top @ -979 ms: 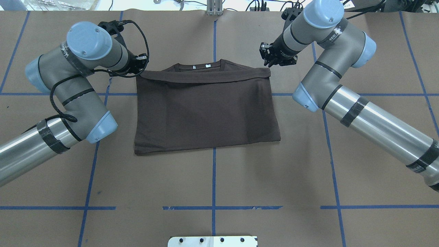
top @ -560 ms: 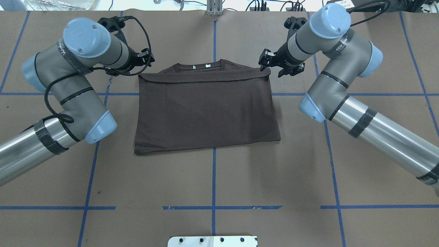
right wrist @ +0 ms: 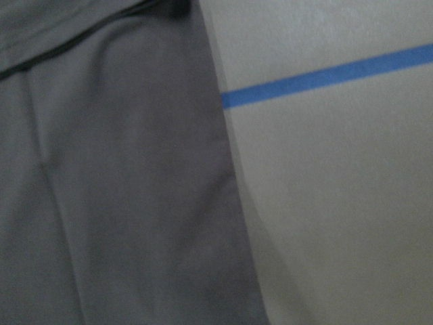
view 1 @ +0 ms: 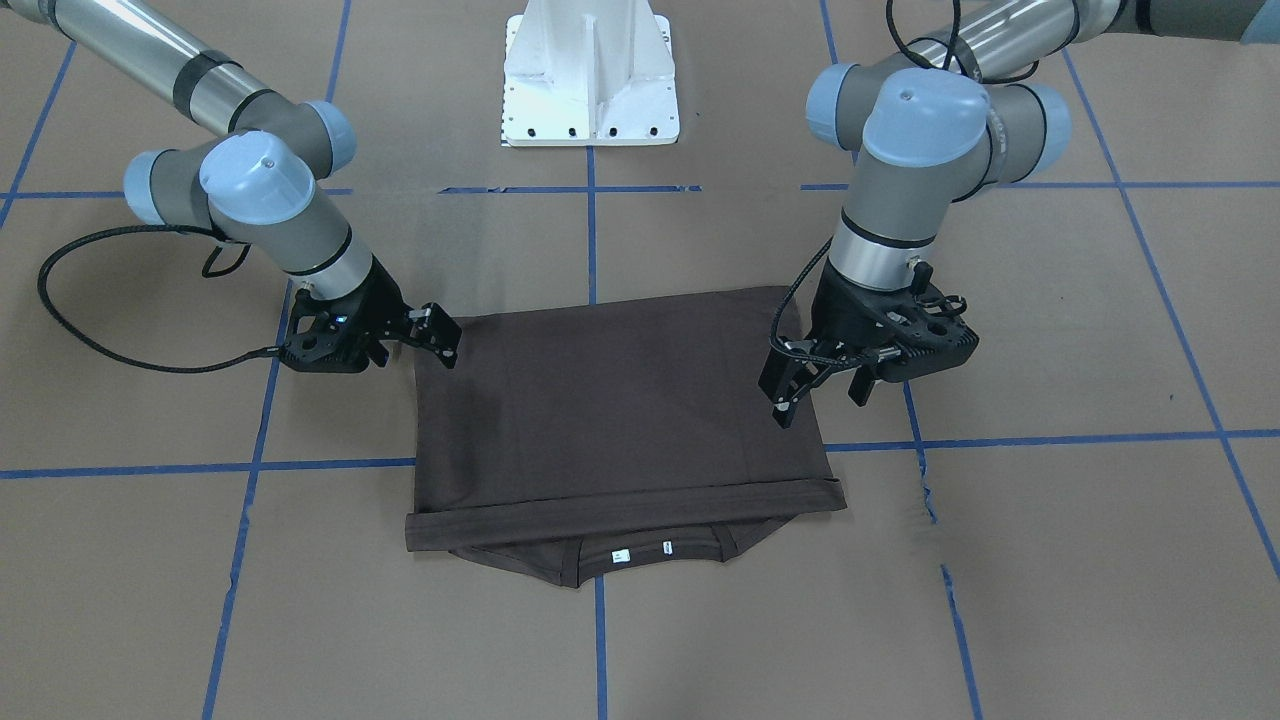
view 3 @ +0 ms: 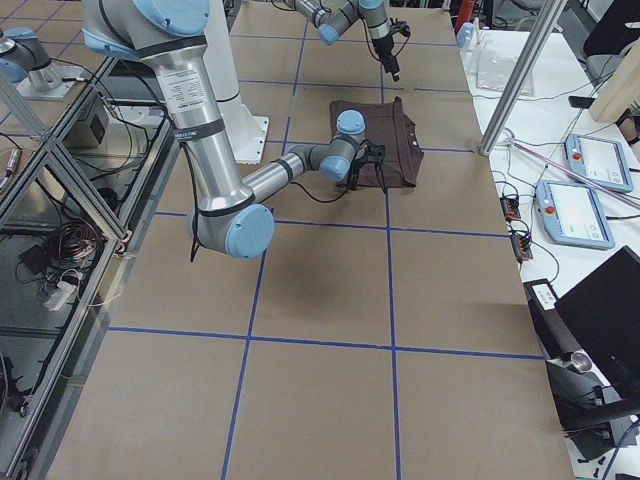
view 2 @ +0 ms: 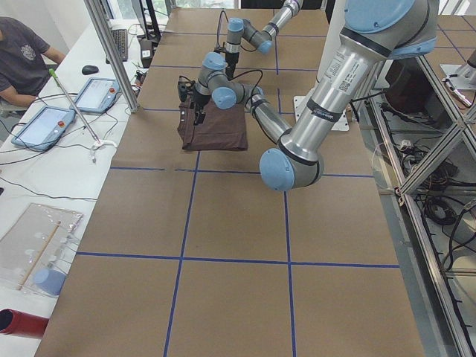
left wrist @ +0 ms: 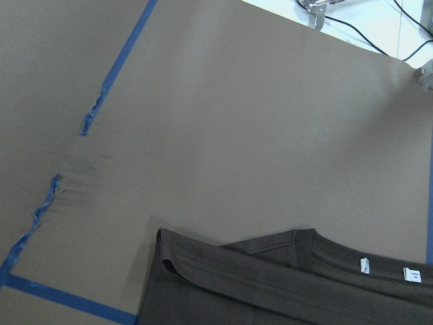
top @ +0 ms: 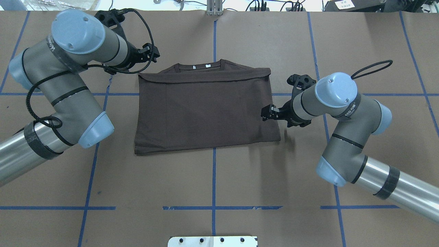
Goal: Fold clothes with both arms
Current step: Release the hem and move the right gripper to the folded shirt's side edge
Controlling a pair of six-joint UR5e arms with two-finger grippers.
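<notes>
The dark brown T-shirt [top: 205,106] lies folded into a flat rectangle on the brown table. Its collar and two white tags sit at the far edge [view 1: 620,555]. My left gripper [top: 152,54] hangs open just beyond the shirt's far left corner and touches nothing. In the front view it [view 1: 820,395] hovers over the shirt's side edge. My right gripper [top: 265,114] is open at the shirt's right edge, over the fabric border [view 1: 442,335]. The left wrist view shows the shirt's collar corner [left wrist: 284,284]. The right wrist view shows the shirt edge [right wrist: 122,189], blurred.
Blue tape lines [top: 213,178] grid the brown table cover. The white pedestal base [view 1: 590,80] stands at the robot's side of the table. An operators' bench with tablets [view 2: 44,123] and a seated person [view 2: 22,52] runs along the far side.
My right gripper has moved from the shirt's far right corner back along the right edge towards the robot. My left gripper has drawn slightly away from the far left corner. The shirt lies unchanged.
</notes>
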